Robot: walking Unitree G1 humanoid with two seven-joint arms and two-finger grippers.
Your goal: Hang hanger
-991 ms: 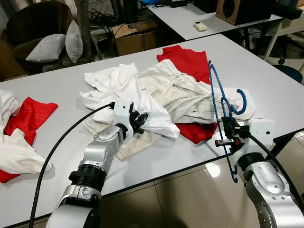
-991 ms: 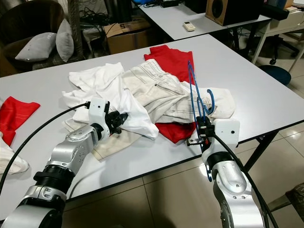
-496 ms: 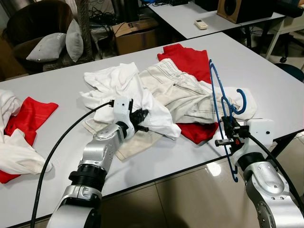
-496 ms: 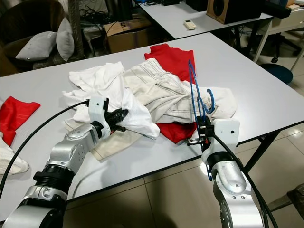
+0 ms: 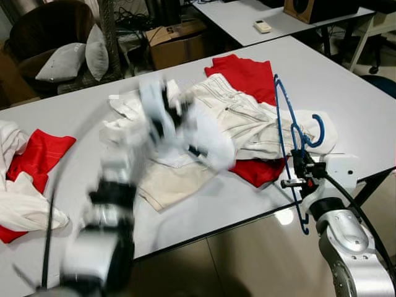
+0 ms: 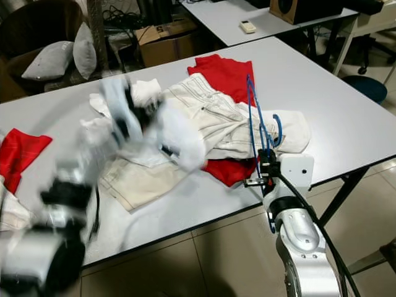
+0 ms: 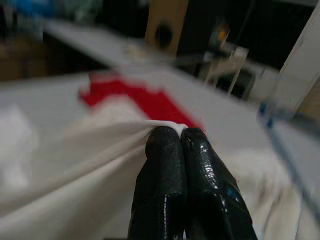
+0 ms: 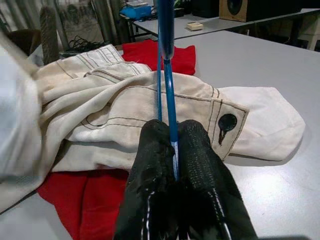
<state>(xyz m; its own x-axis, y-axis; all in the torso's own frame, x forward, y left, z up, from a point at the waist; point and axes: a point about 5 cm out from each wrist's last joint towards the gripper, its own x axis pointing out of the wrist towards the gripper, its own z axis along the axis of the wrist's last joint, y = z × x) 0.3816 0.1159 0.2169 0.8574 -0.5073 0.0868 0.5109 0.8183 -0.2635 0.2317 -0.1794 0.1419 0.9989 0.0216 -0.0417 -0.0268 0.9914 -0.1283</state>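
A blue hanger stands nearly upright at the table's front right edge, with my right gripper shut on its thin bar. Its hook curves over a pile of cream trousers and a red garment. My left gripper, blurred by motion, is raised above the middle of the grey table. It is shut on a fold of a white garment, which hangs lifted from it. In the left wrist view the left gripper has its fingertips pressed together on the cloth.
A beige garment lies flat beneath the lifted white one. Red and white clothes sit at the table's left end. Behind are a second table with a remote, a cardboard box and a chair with cushions.
My left arm has swung quickly up and back, lifting the white garment off the table and uncovering the beige one. The right gripper and hanger have hardly moved.
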